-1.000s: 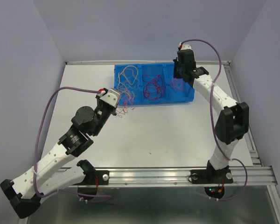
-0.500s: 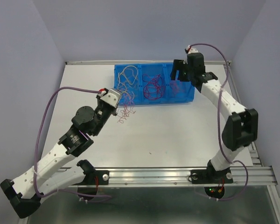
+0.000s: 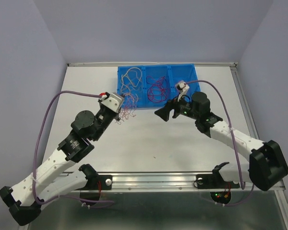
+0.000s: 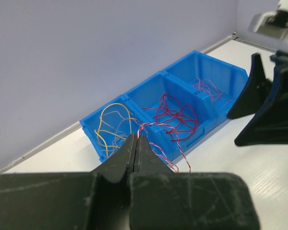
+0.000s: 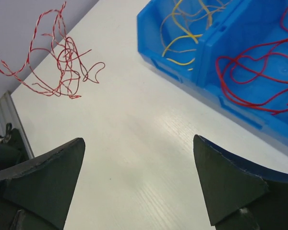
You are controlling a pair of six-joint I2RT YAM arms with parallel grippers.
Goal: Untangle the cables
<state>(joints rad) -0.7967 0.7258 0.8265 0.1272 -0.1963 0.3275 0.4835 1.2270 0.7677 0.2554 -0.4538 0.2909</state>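
The cables that matter now are a loose tangle [image 3: 126, 111] of twisted red-and-white strands, hanging in the air just off the left front corner of the bin [image 3: 187, 74], above the table [image 3: 153, 139] rather than lying on it. The left gripper [image 3: 118, 114] is clamped tight on the tangle's top, and the strands trail down and away from that pinch in open loops, so the long axis runs roughly downward from the fingertips. More cables lie sorted in the bin: cream in the left compartment, dark red in the middle. The right gripper [image 3: 164, 114] hovers in front of the bin with its jaws spread wide and nothing between them, pointing toward the tangle, which lies to its left and a little higher in its wrist view. Being free, the right arm looks best placed to take a loop and draw it sideways.
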